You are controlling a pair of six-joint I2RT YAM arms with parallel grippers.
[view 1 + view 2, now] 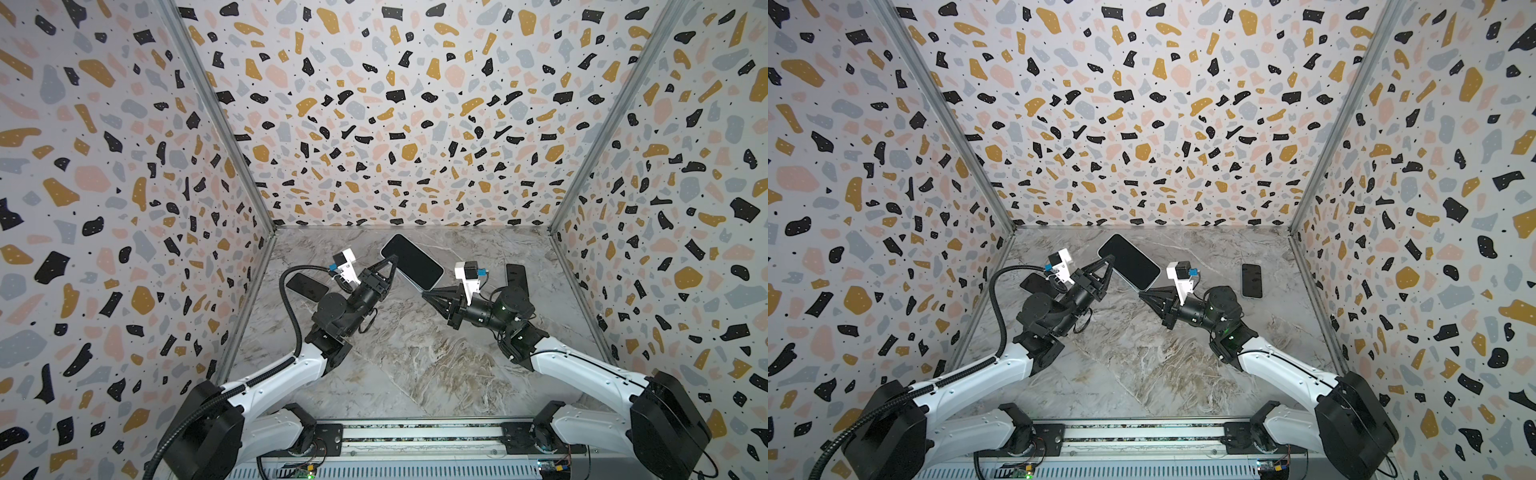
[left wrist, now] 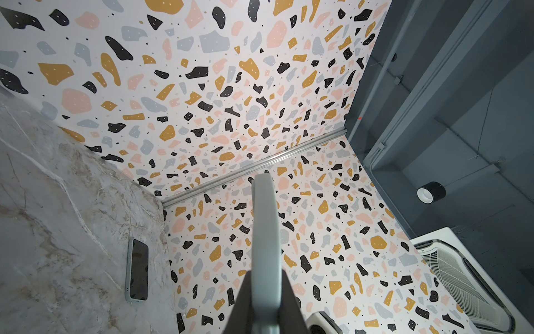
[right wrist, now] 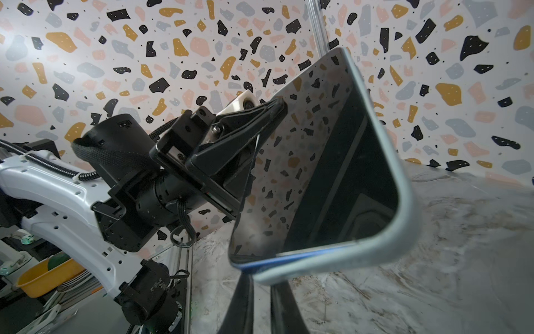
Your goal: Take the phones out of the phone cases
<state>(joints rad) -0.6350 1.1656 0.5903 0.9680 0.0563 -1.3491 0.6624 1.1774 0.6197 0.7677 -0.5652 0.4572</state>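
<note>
A phone (image 1: 411, 259) (image 1: 1128, 261) with a dark screen (image 3: 318, 173) sits in a pale grey-blue phone case (image 3: 404, 188) (image 2: 265, 231) and is held tilted above the table in both top views. My left gripper (image 1: 395, 259) (image 1: 1111, 259) (image 2: 265, 277) is shut on its long side, one finger (image 3: 271, 111) on the screen. My right gripper (image 1: 424, 293) (image 1: 1140, 293) (image 3: 261, 284) is shut at the case's lower corner, its tips hidden behind it. There the phone's blue edge (image 3: 248, 266) shows out of the case's lip.
A dark phone (image 1: 305, 286) (image 1: 1038, 284) lies on the marble table (image 1: 415, 353) at the left, partly under the left arm. Another cased phone (image 1: 1251, 280) (image 1: 516, 274) (image 2: 138, 271) lies at the right near the wall. Patterned walls close three sides.
</note>
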